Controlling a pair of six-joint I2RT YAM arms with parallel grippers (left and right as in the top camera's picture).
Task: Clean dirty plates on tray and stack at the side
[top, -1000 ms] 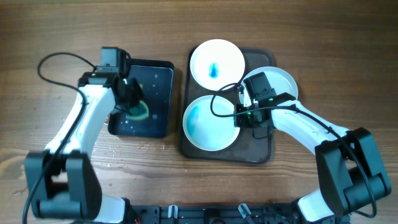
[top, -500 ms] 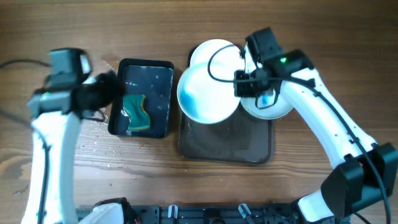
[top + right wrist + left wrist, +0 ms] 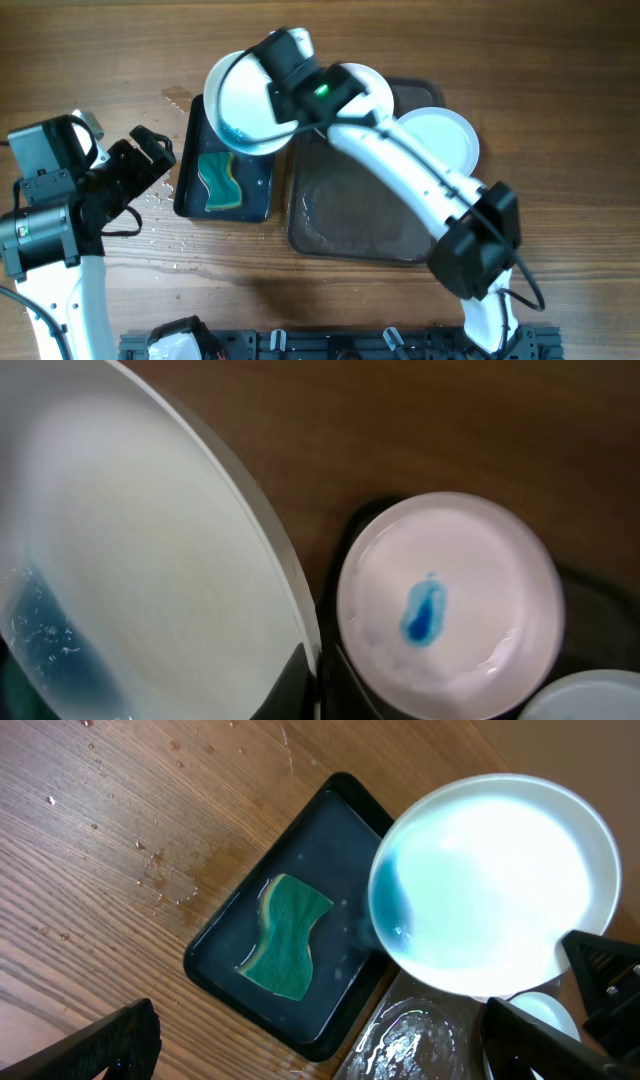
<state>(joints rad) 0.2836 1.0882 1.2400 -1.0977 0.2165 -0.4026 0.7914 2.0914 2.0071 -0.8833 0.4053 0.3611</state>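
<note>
My right gripper point(image 3: 281, 104) point(image 3: 320, 678) is shut on the rim of a white plate point(image 3: 243, 103) point(image 3: 495, 885) point(image 3: 130, 560). It holds the plate tilted above the black tray point(image 3: 262, 190), with blue water pooled at the plate's low edge. A second plate point(image 3: 450, 610) with a blue smear lies at the far end of the brown tray point(image 3: 360, 215) point(image 3: 420, 1035); in the overhead view my right arm partly covers this plate point(image 3: 372, 85). The third plate point(image 3: 442, 140) lies at the tray's far right. My left gripper point(image 3: 150, 155) point(image 3: 320, 1042) hangs open, left of the black tray, holding nothing.
A green sponge point(image 3: 220, 180) point(image 3: 288, 935) lies in water in the black tray point(image 3: 330, 840). The near half of the brown tray is wet. Water drops dot the wooden table point(image 3: 150, 240) beside the black tray.
My right arm lifted the plate off the brown tray and carried it left over the black tray. My left gripper let go of the sponge, opened and drew back to the left.
</note>
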